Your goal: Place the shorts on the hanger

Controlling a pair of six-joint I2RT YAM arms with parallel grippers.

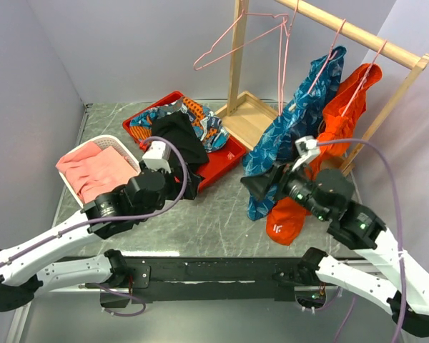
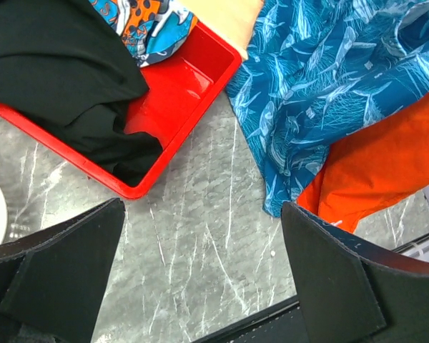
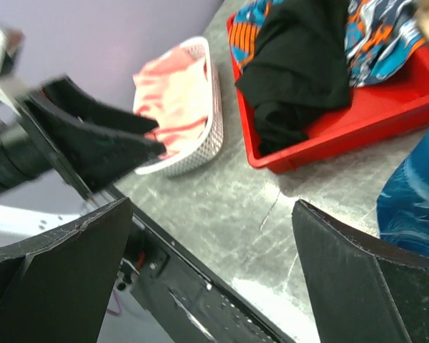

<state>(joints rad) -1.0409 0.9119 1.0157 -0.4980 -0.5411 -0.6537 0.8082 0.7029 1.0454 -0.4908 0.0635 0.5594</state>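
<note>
The grey marble table (image 1: 222,214) filled the floor of the shot, and the wooden rail (image 1: 357,32) stood at its far right. The shorts (image 1: 293,136) were up there, hung from the rail on the hanger (image 1: 334,43), with the teal fabric trailing down until the hem met the tabletop. How squarely they sat on the wire was hard to make out from above. Just beside them, on the right, the orange garment (image 1: 347,114) hung from its own pink hanger. A spare hanger (image 1: 282,68) dangled empty and tilted to the left.

The red tray (image 1: 229,164) held a black garment (image 1: 179,136) and a multicolour cloth (image 1: 204,121). Left of it, the white basket (image 1: 125,143) carried pink cloth.

The right gripper (image 3: 211,207) hovered high by the shorts, jaws spread, nothing between them. The left gripper (image 2: 202,211) hung over bare marble near the tray's corner, jaws likewise wide apart and empty.
</note>
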